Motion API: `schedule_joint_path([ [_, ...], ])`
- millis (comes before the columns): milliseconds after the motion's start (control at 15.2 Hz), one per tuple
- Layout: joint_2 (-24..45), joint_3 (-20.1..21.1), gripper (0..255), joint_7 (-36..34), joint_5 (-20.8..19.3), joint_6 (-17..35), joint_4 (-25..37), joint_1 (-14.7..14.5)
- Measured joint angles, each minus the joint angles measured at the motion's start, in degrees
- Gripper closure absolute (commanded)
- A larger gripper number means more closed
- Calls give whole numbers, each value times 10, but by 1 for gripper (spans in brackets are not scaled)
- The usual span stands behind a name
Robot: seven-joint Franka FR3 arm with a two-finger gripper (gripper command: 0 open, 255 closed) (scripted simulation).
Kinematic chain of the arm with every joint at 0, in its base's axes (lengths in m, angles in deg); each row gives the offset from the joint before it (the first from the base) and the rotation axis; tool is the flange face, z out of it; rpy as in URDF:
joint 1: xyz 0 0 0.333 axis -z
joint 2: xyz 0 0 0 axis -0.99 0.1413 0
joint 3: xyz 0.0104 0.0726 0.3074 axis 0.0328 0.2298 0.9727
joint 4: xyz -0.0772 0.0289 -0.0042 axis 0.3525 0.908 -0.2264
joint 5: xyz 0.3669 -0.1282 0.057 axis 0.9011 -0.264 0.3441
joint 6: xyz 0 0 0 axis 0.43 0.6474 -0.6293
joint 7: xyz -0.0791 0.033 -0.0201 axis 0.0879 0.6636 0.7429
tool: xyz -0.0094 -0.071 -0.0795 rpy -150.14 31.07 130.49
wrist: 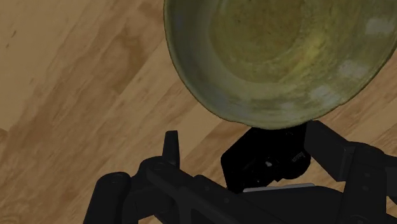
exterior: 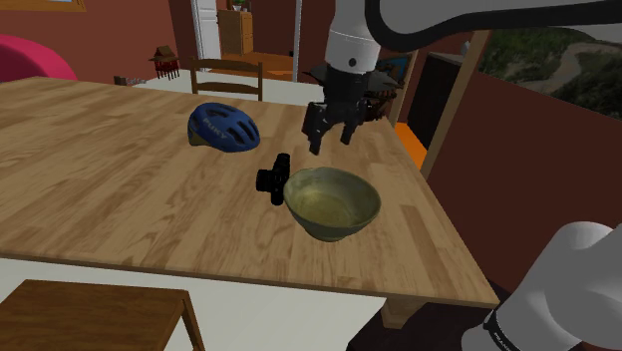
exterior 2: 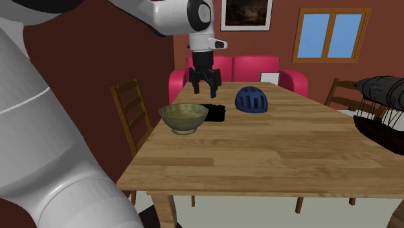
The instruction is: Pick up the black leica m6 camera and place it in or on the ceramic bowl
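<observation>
Gripper [exterior: 330, 142] over the work zone, read outward from the hand. Your fingers [wrist: 170, 147] are spread and carry nothing; they hang well clear of the table [exterior: 120, 189]. Below them and off to the left in the shoulder view lies the black camera [exterior: 273, 179], resting on the wood; in the wrist view its dark body shows between the two fingers, touched by neither. The move therefore turns on a drop with a clear sideways correction, to the left in the shoulder view. The camera's long axis cannot be read with confidence from the wrist view. In the second exterior view its broad side runs across the picture, so check this before you close. Just beyond the camera, touching it or very nearly so, stands the olive-glazed bowl [exterior: 334, 202], empty, on the camera's right in the shoulder view. The bowl lies ahead of the fingers rather than in their closing line, so neither finger should need to pass between camera and rim. The carry after lifting looks short. Farther off on the same table sits a blue helmet [exterior: 223, 127], well apart from the bowl.
</observation>
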Motion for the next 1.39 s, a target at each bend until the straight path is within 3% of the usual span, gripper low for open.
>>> schedule_joint_path([
  [528,167,62,0,-90,-57,-2,127,-27],
  [1056,185,65,0,-100,-65,48,90,-30],
  [1386,186,65,0,-100,-65,54,86,-31],
])
